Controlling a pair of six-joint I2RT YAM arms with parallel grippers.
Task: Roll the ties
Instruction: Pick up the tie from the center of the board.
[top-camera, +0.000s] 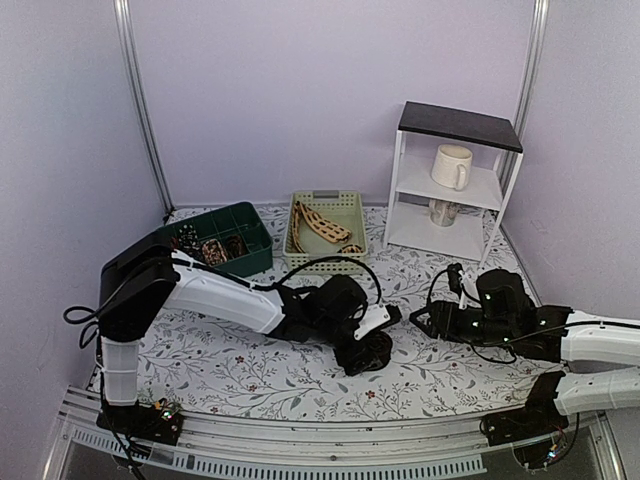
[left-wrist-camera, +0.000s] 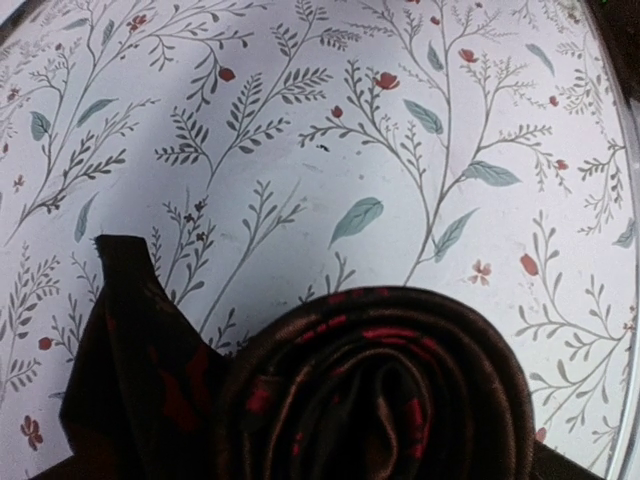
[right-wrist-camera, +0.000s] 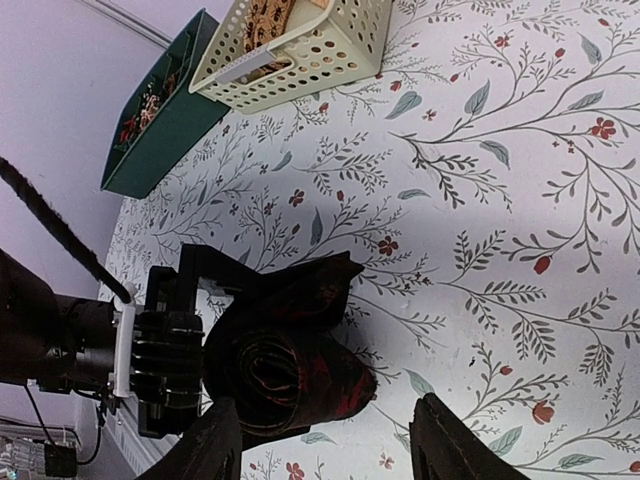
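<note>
Find dark rolled tie (right-wrist-camera: 290, 375) on the surface (top-camera: 230, 365), straddled by left gripper (top-camera: 368, 348); cannot tell whether jaws grasp it. See right gripper (right-wrist-camera: 325, 405) nearby, jaws released, empty. Beyond, well clear: green bin (top-camera: 228, 238), beige basket (top-camera: 326, 234).

Robot lab test cell, plain lilac walls (top-camera: 300, 90) w/ alu posts (top-camera: 140, 100), arms (top-camera: 215, 290) bolted to rail (top-camera: 330, 445).

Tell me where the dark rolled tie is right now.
In the top view, the dark rolled tie sits near the table's middle front, at the left gripper's tip, left of the right gripper.
</note>
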